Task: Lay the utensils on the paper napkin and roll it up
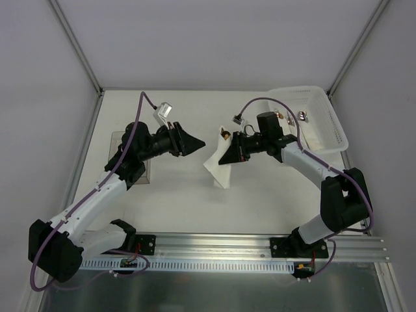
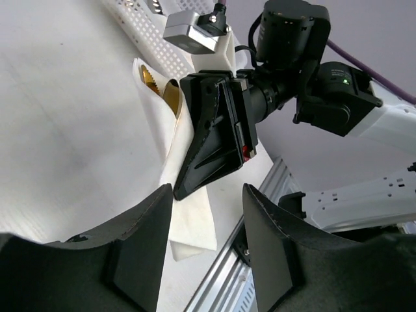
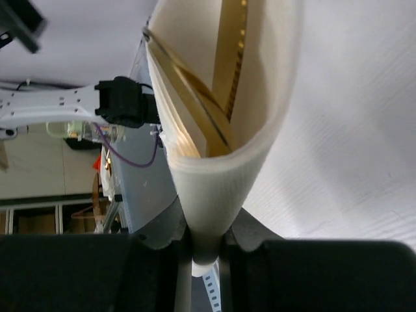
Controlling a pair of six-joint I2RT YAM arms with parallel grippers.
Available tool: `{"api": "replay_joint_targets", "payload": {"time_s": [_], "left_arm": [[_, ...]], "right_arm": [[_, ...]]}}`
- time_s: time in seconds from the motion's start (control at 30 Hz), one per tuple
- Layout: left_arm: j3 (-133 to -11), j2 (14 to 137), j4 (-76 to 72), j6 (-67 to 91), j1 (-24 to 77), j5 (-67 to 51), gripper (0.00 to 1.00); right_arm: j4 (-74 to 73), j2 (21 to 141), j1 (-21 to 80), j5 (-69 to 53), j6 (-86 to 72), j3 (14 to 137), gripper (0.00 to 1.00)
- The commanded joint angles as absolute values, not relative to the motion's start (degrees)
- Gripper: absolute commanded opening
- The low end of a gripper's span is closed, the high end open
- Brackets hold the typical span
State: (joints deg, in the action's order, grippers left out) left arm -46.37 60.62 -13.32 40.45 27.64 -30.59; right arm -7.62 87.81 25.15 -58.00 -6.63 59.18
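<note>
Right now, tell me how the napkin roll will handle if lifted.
Probably floppy: the napkin droops beyond the pinch of the right gripper. The utensils sit loose in its open end, so tilting may spill them.

Paper napkin [image 1: 218, 166] was logged as cream-white, finely ribbed. Utensils [image 3: 231, 62] inside were noted shiny gold. Basket [image 1: 335, 127] was seen white, perforated. Cable [image 1: 260, 99] was purple; table [image 1: 175, 198] off-white.
</note>
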Motion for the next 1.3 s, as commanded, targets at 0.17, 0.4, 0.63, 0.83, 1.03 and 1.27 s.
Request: {"api": "replay_joint_targets", "payload": {"time_s": [0.17,0.4,0.63,0.83,1.03,1.27], "left_arm": [[-48.25,61.87,-3.52,33.84,33.22,-24.09,0.43],[-50.01,65.39,-3.43,32.17,36.21,-21.88,0.36],[-51.42,69.34,-3.43,31.46,37.35,-21.8,0.34],[-52.03,71.19,-3.43,31.55,37.53,-22.41,0.35],[-51.5,71.89,-3.43,31.9,37.53,-22.5,0.36],[-51.5,72.25,-3.95,32.25,37.53,-23.99,0.37]], "right_arm": [[-3.25,83.5,25.31,-45.88,-18.18,58.97,0.0],[-3.43,82.79,27.24,-45.09,-20.47,60.12,0.0],[-0.8,82.18,28.12,-46.67,-21.62,59.06,0.0],[1.3,82.0,28.39,-48.33,-22.76,58.8,0.0],[6.14,81.83,28.3,-50.88,-26.01,57.48,0.0],[10.98,81.74,28.39,-52.91,-29.44,56.25,0.0]]}}
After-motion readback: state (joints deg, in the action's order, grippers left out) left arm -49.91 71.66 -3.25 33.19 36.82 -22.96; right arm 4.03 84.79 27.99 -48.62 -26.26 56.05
